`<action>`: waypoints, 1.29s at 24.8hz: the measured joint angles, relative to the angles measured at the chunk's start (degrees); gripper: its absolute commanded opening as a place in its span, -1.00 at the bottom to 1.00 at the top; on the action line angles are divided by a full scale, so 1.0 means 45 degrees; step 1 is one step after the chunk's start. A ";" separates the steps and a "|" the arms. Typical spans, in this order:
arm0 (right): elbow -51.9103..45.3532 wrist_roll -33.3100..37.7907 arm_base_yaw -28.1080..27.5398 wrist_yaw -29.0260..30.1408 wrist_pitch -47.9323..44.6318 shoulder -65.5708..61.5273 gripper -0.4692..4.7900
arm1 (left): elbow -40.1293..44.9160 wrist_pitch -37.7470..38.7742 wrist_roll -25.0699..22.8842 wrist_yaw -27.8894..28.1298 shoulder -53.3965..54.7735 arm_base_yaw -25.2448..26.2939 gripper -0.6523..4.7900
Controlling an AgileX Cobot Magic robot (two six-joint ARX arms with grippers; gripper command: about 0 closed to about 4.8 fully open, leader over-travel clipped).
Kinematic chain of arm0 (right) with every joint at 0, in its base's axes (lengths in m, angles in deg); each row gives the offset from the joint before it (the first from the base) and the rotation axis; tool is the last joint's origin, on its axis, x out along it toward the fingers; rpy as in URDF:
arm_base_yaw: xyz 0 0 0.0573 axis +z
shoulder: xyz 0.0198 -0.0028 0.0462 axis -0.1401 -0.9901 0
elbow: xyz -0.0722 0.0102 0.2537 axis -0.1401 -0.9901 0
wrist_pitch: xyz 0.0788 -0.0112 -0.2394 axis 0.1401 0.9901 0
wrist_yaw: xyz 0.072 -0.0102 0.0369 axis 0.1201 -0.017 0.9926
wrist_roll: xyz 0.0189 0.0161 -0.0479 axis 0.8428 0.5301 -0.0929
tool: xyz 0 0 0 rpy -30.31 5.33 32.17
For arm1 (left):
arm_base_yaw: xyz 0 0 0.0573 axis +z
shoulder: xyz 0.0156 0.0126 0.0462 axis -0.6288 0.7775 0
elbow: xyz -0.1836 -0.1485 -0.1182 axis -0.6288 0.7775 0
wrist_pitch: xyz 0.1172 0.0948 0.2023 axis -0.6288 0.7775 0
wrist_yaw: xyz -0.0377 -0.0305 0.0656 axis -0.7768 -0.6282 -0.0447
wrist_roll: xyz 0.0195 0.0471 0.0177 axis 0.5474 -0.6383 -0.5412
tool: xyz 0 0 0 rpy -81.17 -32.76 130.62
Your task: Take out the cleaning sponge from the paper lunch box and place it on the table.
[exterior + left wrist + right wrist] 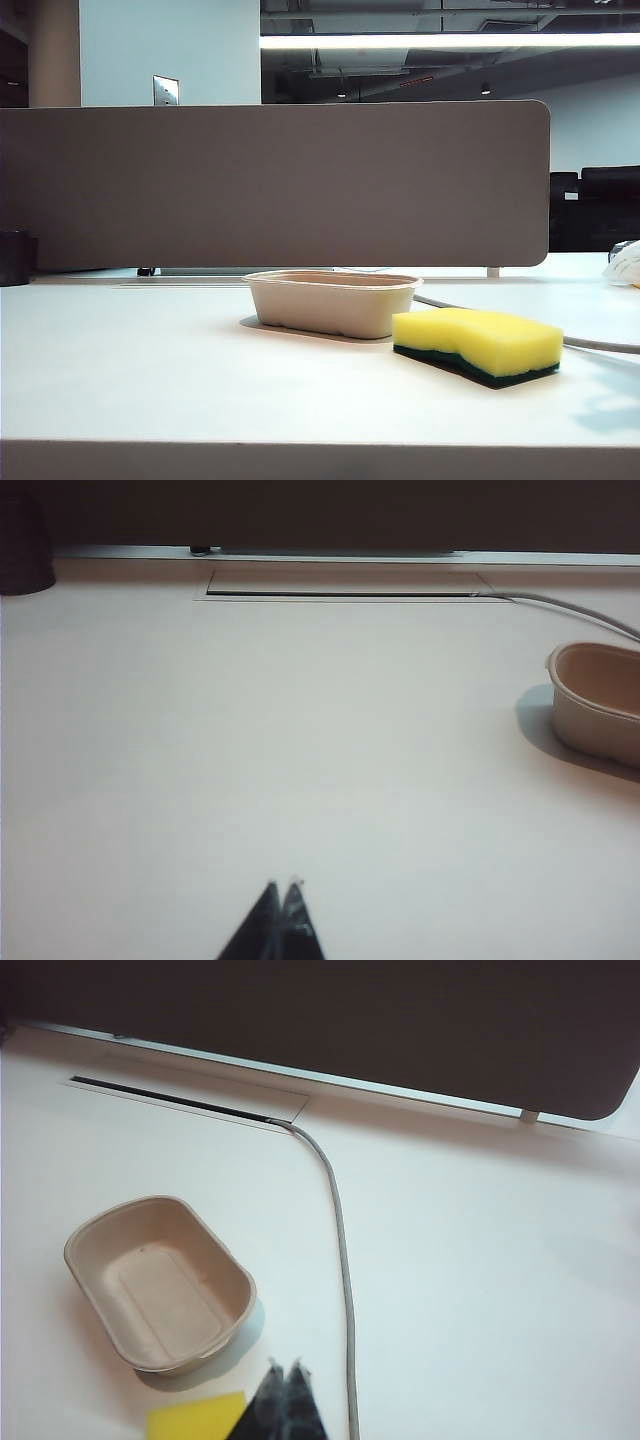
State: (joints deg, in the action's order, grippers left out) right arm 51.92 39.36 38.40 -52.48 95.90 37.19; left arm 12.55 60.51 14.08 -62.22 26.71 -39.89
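My right jaws (286, 1368), clenched and empty, are hovering above the sponge (478, 344), which is lying flat on the bench (150, 370) beside the empty lunch box (333, 302). My left jaws (282, 887), also clenched, are hanging well away from both.

Soft overhead light, faint shadows

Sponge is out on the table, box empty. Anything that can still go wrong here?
Two minor risks:
1. The shut right gripper hangs over the bright yellow foam cleaning sponge; a low retreat might nudge it or the empty beige pulp-paper lunch box.
2. A grey cable lies on the white table beside both; it could snag.
The shut left gripper sits apart.
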 measured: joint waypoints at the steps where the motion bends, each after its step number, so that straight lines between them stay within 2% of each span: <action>1: -0.0126 -0.0024 -0.0068 -0.0053 -0.0029 0.0199 -0.84 | 0.0000 0.0000 0.0005 0.0000 0.0000 0.0000 -0.78; 2: -0.0340 -0.0068 -0.0257 -0.0053 -0.0015 0.0578 -0.84 | 0.0000 0.0000 0.0005 0.0000 0.0000 0.0000 -0.78; 5: -0.1336 -0.0219 -0.1938 0.0214 -0.0175 0.2327 -0.84 | 0.0005 -0.0005 0.0005 0.0010 0.0000 0.0000 -0.78; 9: -0.3405 -0.0219 -0.4789 0.2395 -0.0690 0.4367 -0.84 | 0.0005 0.0000 0.0005 -0.0029 0.0000 0.0000 -0.78; 13: -0.5319 -0.0228 -0.6902 0.3667 -0.1263 0.5843 -0.84 | 0.0005 0.0000 0.0005 -0.0029 0.0000 0.0000 -0.78; 17: -0.6815 -0.0233 -0.7582 0.4172 -0.1914 0.6800 -0.84 | 0.0005 0.0000 0.0005 -0.0029 0.0000 0.0000 -0.78; 23: -0.8723 -0.0233 -0.7553 0.4177 -0.3162 0.7956 -0.84 | 0.0005 0.0000 0.0005 -0.0029 0.0000 0.0000 -0.78; 32: -0.8932 -0.0262 -0.7553 0.4002 -0.3963 0.8111 -0.84 | 0.0005 0.0000 0.0005 -0.0029 0.0000 0.0000 -0.78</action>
State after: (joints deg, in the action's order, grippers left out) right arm 11.72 38.18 4.41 -34.47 78.06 73.69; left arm 12.57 60.51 14.10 -62.35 26.71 -39.89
